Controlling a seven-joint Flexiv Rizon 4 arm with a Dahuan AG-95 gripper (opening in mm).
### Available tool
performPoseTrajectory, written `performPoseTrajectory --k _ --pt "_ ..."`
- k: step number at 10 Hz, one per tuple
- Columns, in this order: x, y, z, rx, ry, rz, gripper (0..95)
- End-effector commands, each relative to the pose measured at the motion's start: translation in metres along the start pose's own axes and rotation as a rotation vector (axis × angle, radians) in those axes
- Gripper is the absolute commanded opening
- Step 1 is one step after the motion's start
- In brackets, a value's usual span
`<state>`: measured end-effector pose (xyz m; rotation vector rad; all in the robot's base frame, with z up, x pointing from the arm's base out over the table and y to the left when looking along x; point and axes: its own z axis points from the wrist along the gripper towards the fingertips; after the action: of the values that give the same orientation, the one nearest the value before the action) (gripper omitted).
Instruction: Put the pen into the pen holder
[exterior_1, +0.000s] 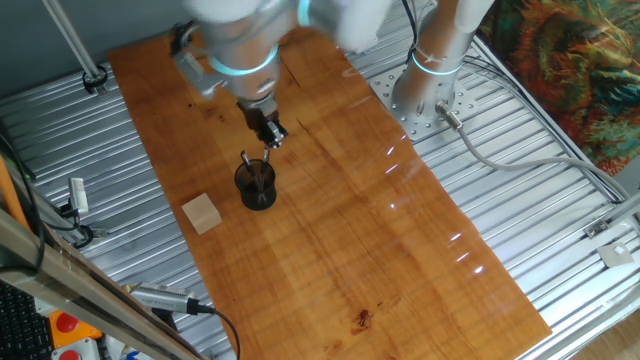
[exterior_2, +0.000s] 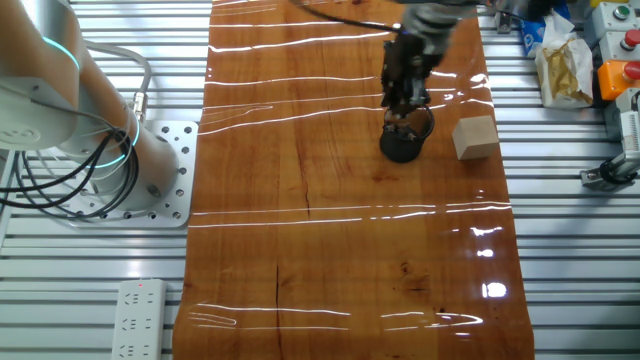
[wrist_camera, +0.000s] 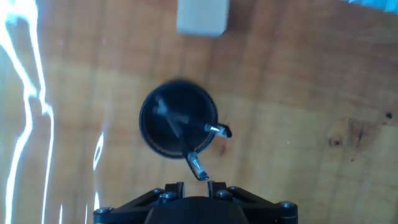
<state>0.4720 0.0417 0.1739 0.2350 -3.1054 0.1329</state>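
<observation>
The pen holder (wrist_camera: 177, 127) is a small black round cup standing on the wooden table; it also shows in one fixed view (exterior_1: 256, 187) and in the other fixed view (exterior_2: 402, 145). A pen (wrist_camera: 194, 162) leans inside it, its metal end sticking out over the rim towards my fingers. A second pen (wrist_camera: 214, 129) leans in it too. A pen (exterior_1: 246, 165) sticks up out of the cup in one fixed view. My gripper (wrist_camera: 196, 185) hangs just above the cup, jaws slightly apart with nothing between them. It also shows in both fixed views (exterior_1: 272, 133) (exterior_2: 405, 105).
A pale wooden block (wrist_camera: 202, 17) lies on the table beside the cup, also seen in both fixed views (exterior_1: 203, 212) (exterior_2: 475, 137). The robot base (exterior_1: 425, 95) stands at the table's edge. Slatted metal surrounds the wooden board (exterior_1: 380, 240).
</observation>
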Motion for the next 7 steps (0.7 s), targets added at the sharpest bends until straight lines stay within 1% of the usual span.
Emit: performPoseTrajectory --k 1,4,5,7 --pt "-0.021 0.000 -0.003 0.024 -0.135 0.073 19.0" --pt "-0.039 -0.001 -0.009 0.027 -0.133 0.057 19.0" --pt "-0.043 -0.001 -0.010 0.025 -0.132 0.070 19.0" --pt "-0.046 -0.002 -0.009 0.009 -0.136 0.122 19.0"
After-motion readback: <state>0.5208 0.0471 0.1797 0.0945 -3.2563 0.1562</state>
